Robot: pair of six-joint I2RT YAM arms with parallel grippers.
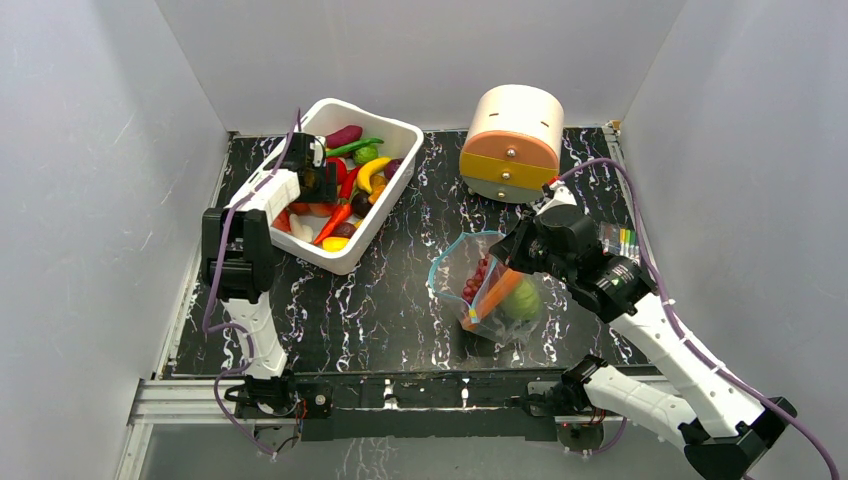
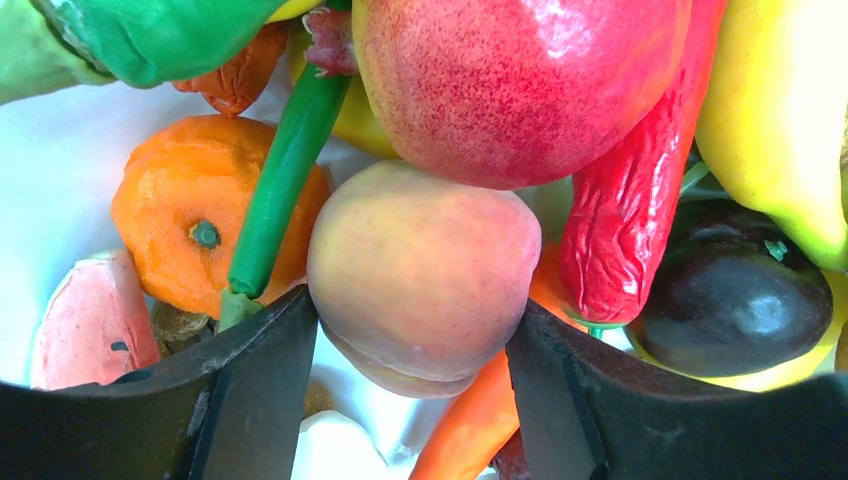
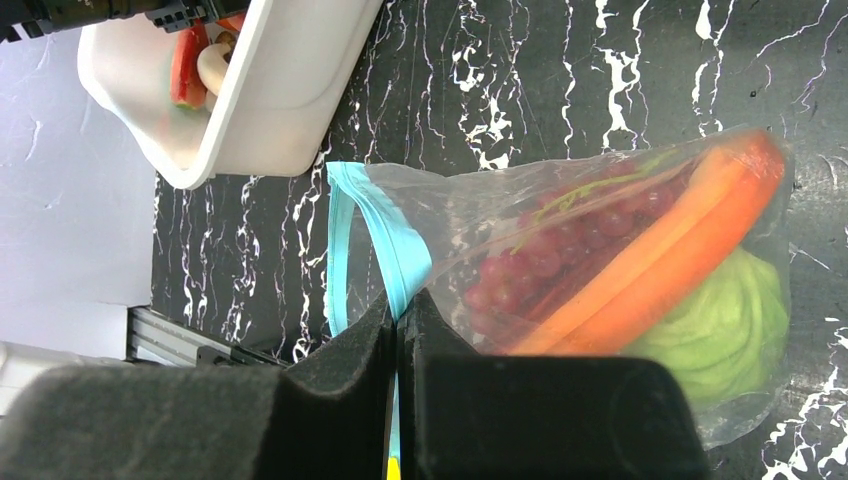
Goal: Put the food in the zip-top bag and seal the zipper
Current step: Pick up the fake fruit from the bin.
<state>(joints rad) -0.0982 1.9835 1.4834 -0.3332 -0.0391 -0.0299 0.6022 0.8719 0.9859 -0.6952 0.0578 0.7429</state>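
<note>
Nearest the arm bases, the right gripper (image 3: 397, 330) had its fingers pinched on the zipper (image 3: 390, 245), probably to keep the zip-top bag (image 1: 490, 290) open; its mouth faced 11 o'clock, long axis running toward 5. Farther back in the white bin (image 1: 395, 130), the left gripper (image 2: 410, 350) fingers were spread around a peach (image 2: 420, 275).

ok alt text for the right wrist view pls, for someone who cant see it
The right tool is pinched shut on the blue-teal zipper at the mouth of a clear zip-top bag held up over a black marbled table. Inside the bag are red grapes, an orange carrot and a green cabbage. A white bin sits at upper left.
</note>
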